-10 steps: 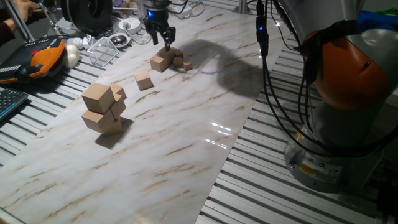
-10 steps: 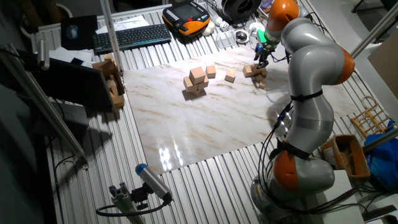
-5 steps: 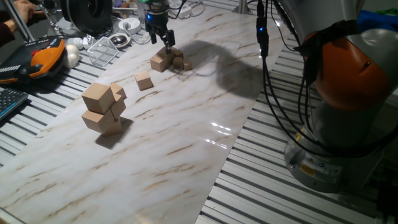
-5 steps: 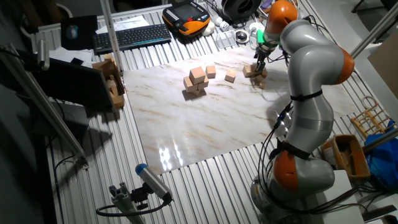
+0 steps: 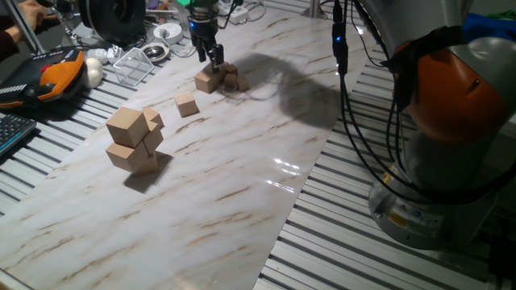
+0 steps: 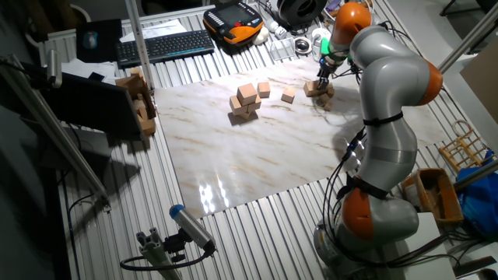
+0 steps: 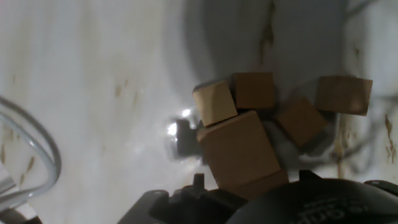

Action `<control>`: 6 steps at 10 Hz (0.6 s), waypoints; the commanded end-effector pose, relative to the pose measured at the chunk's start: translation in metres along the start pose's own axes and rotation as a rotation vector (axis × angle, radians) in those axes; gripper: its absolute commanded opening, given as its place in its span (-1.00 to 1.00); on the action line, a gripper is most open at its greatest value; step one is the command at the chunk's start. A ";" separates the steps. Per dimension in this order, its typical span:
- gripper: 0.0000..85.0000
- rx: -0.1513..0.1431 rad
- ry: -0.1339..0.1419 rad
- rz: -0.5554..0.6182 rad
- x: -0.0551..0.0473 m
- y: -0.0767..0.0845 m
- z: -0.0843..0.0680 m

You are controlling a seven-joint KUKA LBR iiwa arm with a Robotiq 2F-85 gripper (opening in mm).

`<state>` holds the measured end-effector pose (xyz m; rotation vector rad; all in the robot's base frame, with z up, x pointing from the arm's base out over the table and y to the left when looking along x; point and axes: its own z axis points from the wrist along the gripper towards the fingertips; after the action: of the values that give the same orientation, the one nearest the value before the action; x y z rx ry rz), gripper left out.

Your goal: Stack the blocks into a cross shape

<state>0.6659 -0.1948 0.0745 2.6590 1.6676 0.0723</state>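
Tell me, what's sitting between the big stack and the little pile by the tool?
One lone block sits on the marble between the stack and the pile, seen in both fixed views.

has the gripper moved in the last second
Yes. In one fixed view the gripper has dropped slightly and its fingers have widened, judged against the small pile of blocks just below it, which has not shifted.

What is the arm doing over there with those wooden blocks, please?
The gripper hangs just above a cluster of blocks at the far end of the marble board; whether its jaws are open is unclear. One block lies alone nearby, and a stack of bigger cubes stands further along. No cross shape is visible yet.
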 end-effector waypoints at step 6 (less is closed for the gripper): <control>1.00 -0.009 -0.007 -0.186 0.000 -0.001 0.001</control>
<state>0.6653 -0.1943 0.0737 2.4847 1.8910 0.0691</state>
